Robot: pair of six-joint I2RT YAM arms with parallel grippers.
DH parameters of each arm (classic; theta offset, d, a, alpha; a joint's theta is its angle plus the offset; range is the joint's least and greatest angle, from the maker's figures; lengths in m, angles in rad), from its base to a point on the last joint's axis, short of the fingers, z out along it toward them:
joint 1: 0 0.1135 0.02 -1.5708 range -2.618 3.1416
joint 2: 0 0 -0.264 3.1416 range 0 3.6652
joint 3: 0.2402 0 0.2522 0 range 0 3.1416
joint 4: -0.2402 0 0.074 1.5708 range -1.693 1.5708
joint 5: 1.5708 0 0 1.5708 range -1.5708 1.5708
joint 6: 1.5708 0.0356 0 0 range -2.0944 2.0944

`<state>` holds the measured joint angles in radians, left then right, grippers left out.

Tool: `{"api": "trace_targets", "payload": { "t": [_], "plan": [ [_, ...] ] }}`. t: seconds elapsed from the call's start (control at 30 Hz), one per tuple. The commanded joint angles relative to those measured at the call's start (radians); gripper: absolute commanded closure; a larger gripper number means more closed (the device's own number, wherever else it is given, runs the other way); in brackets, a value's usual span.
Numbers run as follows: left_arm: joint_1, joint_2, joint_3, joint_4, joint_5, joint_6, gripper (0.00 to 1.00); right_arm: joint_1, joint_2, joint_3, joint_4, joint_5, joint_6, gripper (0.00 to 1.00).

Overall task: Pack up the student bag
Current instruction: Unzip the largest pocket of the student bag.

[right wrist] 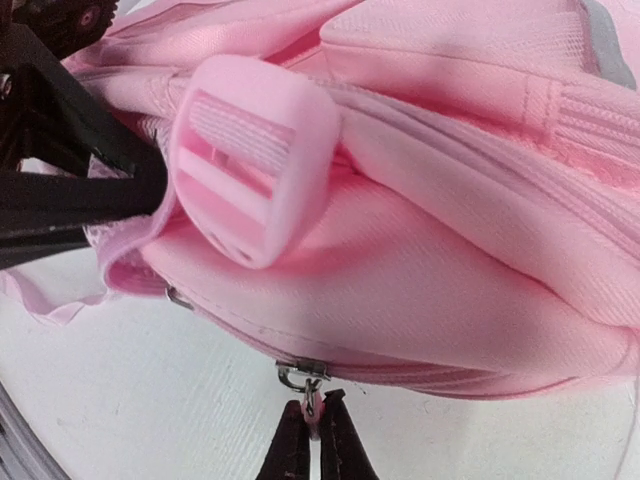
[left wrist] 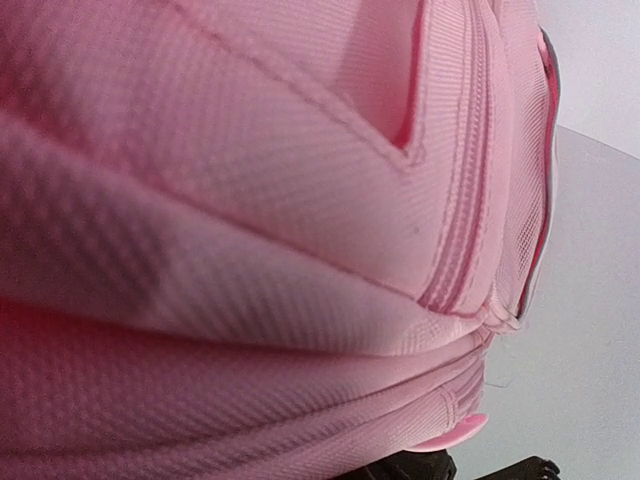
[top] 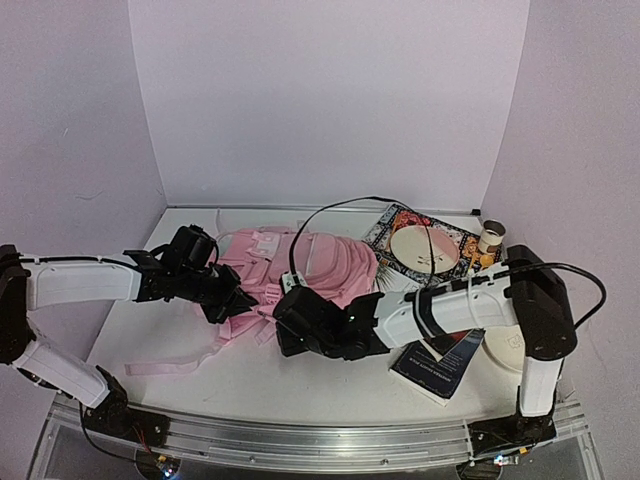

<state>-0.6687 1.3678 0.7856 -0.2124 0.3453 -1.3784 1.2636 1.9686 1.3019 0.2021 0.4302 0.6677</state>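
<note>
The student bag (top: pixel 300 262), pale pink fabric, lies flat mid-table and fills the left wrist view (left wrist: pixel 250 200). My left gripper (top: pixel 240 303) is shut on the bag's near-left edge; its black fingers (right wrist: pixel 70 195) pinch the fabric beside a pink strap buckle (right wrist: pixel 250 160). My right gripper (top: pixel 283 320) sits at the bag's near edge. In the right wrist view it (right wrist: pixel 313 425) is shut on the small pink zip pull hanging from the metal slider (right wrist: pixel 300 372) of a closed zip.
At the right lie a patterned book (top: pixel 452 232) with a round pale plate (top: pixel 425 248) on it, a small can (top: pixel 490 237), a dark blue book (top: pixel 442 362) and a white disc (top: pixel 505 350). A loose pink strap (top: pixel 170 365) trails toward the near left.
</note>
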Motion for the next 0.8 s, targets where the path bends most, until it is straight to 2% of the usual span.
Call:
{"api": "trace_targets", "payload": {
  "t": [0.0,0.23,0.4,0.57,0.77],
  "plan": [
    [0.005,-0.041,0.052,0.010,-0.021,0.094,1.00,-0.008,-0.105,-0.065,-0.085,-0.030,-0.054,1.00],
    [0.038,-0.036,0.065,-0.108,-0.078,0.219,1.00,-0.056,-0.211,-0.177,-0.115,-0.092,-0.107,1.00],
    [0.153,-0.009,0.068,-0.197,-0.107,0.386,1.00,-0.084,-0.295,-0.218,-0.155,-0.154,-0.176,1.00],
    [0.227,0.065,0.122,-0.313,-0.171,0.593,1.00,-0.089,-0.311,-0.163,-0.250,-0.224,-0.267,1.00],
    [0.283,0.191,0.222,-0.423,-0.413,0.787,1.00,-0.076,-0.226,0.001,-0.327,-0.390,-0.348,1.00]
  ]
}}
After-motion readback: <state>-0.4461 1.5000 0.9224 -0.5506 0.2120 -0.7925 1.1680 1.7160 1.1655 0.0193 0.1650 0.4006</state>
